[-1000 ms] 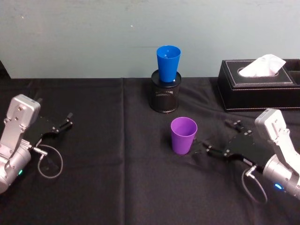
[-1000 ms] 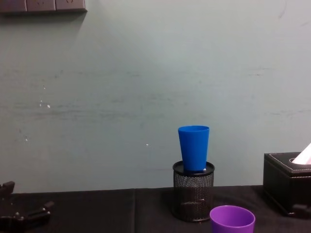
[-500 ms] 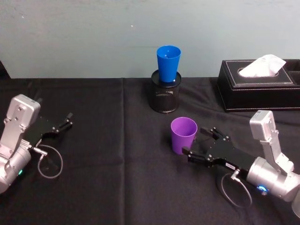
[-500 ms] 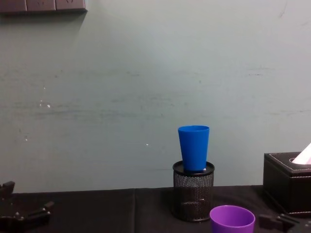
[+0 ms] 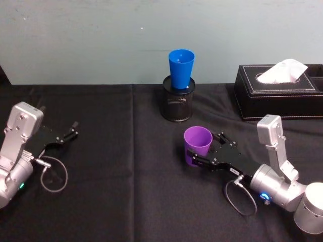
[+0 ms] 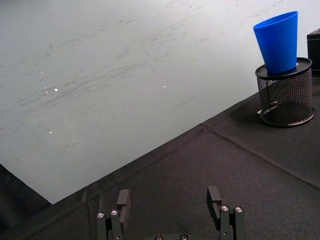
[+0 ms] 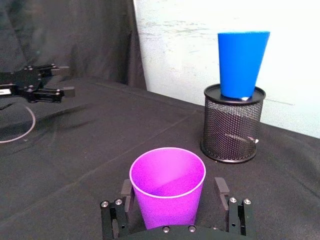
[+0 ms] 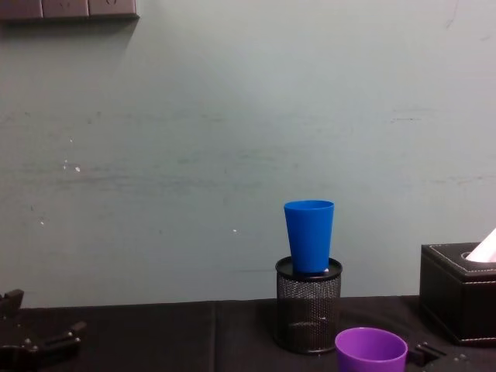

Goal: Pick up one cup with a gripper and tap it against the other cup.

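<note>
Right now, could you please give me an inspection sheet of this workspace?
Surface: black cloth over the table, one fold running front to back.
Job's things: purple cup upright on the cloth; blue cup upright on top of the black mesh holder behind it.
Clutter: black tissue box at the back right, white tissue sticking out.
Grippers: right gripper open, a finger either side of the purple cup with gaps showing; left gripper open, parked at the left.
Cables: left cable loop and right cable loop, on the cloth.
Surroundings: pale scuffed wall behind.
</note>
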Tool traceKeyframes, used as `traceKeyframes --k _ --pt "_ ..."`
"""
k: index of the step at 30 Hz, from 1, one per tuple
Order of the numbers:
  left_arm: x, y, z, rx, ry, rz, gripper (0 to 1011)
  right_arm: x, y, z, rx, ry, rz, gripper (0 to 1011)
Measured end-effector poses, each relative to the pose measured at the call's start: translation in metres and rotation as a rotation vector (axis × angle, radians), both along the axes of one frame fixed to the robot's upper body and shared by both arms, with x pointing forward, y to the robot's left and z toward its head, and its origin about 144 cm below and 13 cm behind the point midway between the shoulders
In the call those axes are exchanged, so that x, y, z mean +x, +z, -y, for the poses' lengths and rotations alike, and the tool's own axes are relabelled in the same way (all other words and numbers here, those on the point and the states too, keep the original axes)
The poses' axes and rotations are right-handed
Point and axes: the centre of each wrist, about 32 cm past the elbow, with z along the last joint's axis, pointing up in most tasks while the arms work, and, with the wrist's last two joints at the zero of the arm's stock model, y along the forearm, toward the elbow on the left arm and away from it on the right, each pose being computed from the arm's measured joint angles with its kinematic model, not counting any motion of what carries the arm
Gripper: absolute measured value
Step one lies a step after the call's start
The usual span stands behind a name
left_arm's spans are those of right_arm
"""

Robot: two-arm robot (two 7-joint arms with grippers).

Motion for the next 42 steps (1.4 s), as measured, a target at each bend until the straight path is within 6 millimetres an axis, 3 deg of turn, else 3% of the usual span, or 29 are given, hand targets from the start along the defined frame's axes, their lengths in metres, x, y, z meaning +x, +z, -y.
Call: traceKeyframes --k 21,31,33,42 --pt "0.0 0.0 0.0 0.0 0.0 0.0 1000 0.01 -0.009 -0.017 0.06 -0.018 -0.005 1000" --pt "0.0 0.0 0.0 0.0 0.0 0.0 1000 0.01 -0.003 -0.02 0.05 -0.007 -0.001 784" --pt "0.0 0.0 0.0 0.0 0.0 0.0 1000 0.008 0.0 -0.021 0.046 -0.005 0.001 775" --pt "0.0 0.0 0.0 0.0 0.0 0.0 1000 -0.006 0.051 -0.025 0.022 -0.053 0.061 750"
